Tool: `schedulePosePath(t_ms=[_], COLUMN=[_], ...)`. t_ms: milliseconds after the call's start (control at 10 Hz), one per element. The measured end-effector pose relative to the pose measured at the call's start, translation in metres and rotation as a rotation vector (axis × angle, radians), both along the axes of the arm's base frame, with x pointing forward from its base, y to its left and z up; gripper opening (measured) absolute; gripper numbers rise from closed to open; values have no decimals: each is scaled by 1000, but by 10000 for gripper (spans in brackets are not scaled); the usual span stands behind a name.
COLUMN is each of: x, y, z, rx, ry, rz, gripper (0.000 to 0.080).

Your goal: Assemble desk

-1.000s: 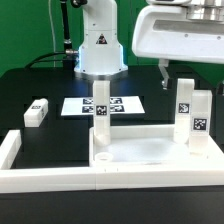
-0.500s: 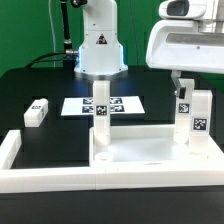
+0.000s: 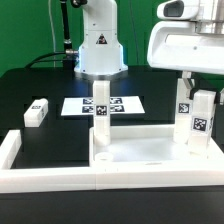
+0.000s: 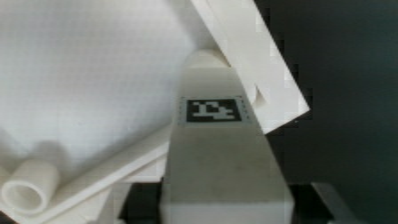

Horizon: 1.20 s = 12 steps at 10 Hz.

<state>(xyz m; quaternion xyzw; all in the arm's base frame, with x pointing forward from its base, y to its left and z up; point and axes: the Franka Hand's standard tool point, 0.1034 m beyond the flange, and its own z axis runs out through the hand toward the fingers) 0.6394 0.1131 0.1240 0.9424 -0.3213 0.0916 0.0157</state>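
Straddling an upright desk leg [image 4: 222,150], the gripper [image 4: 222,198] is standing with 1 finger at each side, pinching it. Leg-fitting seems the step in hand; the tabletop [image 3: 145,150] is lying just beneath the hand, and the next move is calling for a release, then a fresh grip
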Motion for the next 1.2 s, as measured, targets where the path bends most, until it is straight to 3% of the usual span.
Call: schedulePosePath(t_ms=[300, 600, 700, 800, 1000, 1100, 1200], x=[0, 1, 0, -2, -1, -1, -1], y=[-2, -6, -8, -8, -5, -5, -5], z=[0, -1, -1, -1, -2, -2, -2], rx=[32, 173, 268, 314, 325, 324, 319], ry=[-18, -31, -53, -57, -57, -56, -62], rz=[-199, -672, -850, -944, -1016, -1016, -980], gripper=[289, 291, 294, 294, 300, 511, 511])
